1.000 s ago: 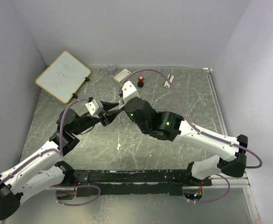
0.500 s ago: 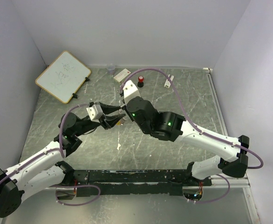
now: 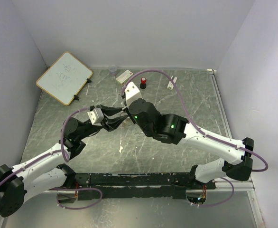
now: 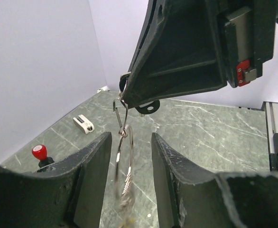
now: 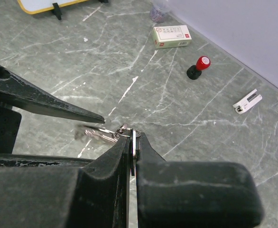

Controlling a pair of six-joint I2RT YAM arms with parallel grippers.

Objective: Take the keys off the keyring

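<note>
My right gripper point(image 5: 133, 137) is shut on a flat key point(image 5: 134, 140) and holds it above the table; in the left wrist view a black key head point(image 4: 148, 107) shows at its tip point(image 4: 124, 92). The keyring point(image 4: 125, 161), a thin wire loop, hangs from that key through a small link. It also shows blurred in the right wrist view point(image 5: 98, 134). My left gripper point(image 4: 129, 156) is open, with a finger on each side of the loop and not touching it. In the top view the two grippers meet mid-table, left point(image 3: 116, 118) and right point(image 3: 125, 110). The other keys show blurred at the bottom of the loop.
A whiteboard point(image 3: 64, 77) stands at the back left. A white box point(image 3: 124, 76), a red-topped black knob point(image 3: 143, 83), a small clear cup point(image 3: 113, 70) and a white clip point(image 3: 171, 83) lie along the back. Walls close in the table on three sides.
My left gripper has shifted slightly and now has its fingers on either side of the hanging loop. The right arm has hardly moved.
</note>
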